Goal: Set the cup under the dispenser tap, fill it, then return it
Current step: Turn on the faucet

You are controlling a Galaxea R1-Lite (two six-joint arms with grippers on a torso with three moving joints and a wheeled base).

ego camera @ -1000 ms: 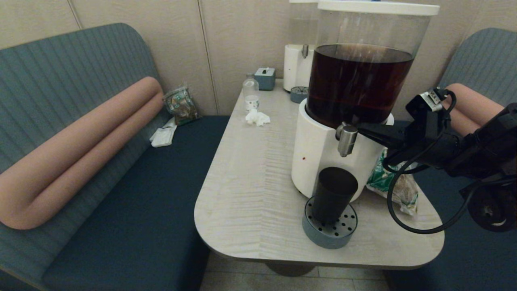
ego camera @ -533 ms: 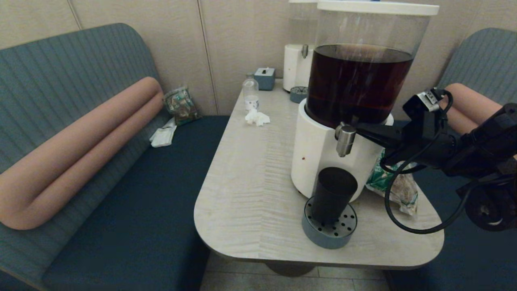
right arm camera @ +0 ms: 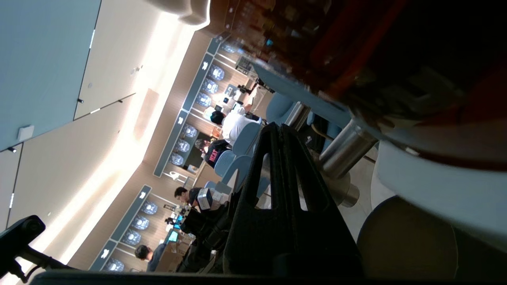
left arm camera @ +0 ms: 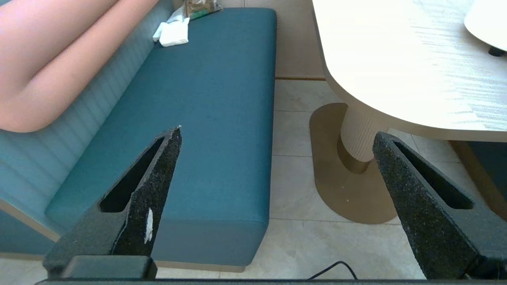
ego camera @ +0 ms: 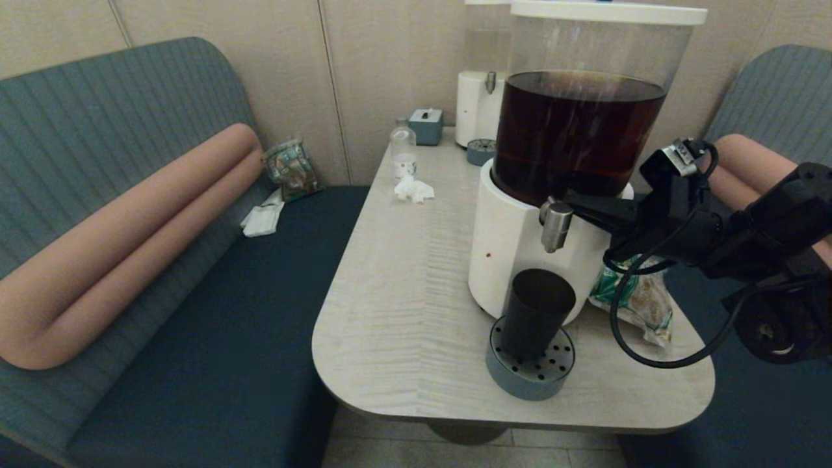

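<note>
Pale wood-grain laminate covers the table (ego camera: 390, 286) in front of you, a rounded top set between two blue-grey booth seats (ego camera: 214, 312) with salmon bolsters, beige wall panels behind and light floor tiles under the pedestal. At the far end you have a small clear bottle (ego camera: 403, 153), a crumpled tissue (ego camera: 414, 189), a little blue box (ego camera: 427, 125) and a second dispenser with colourless liquid (ego camera: 480, 97). A green snack bag (ego camera: 634, 296) lies on the table just to the right of the big dispenser (ego camera: 578, 130) with the dark brown drink. Your right gripper (ego camera: 575, 207) reaches in from the right with its jaws pressed together, tips at the dispenser tap (ego camera: 556, 224); in the right wrist view the closed fingers (right arm camera: 279, 158) lie right beside the steel spout, and you cannot tell from either view whether they actually touch it. The tap points straight down, its long axis vertical. The cup (ego camera: 537, 313) stands upright directly below it on the round perforated drip tray (ego camera: 530, 370), mouth up, long axis vertical, free of any gripper. Your left gripper (left arm camera: 277, 134) hangs low beside the table over the floor and bench, jaws spread wide, holding nothing.
</note>
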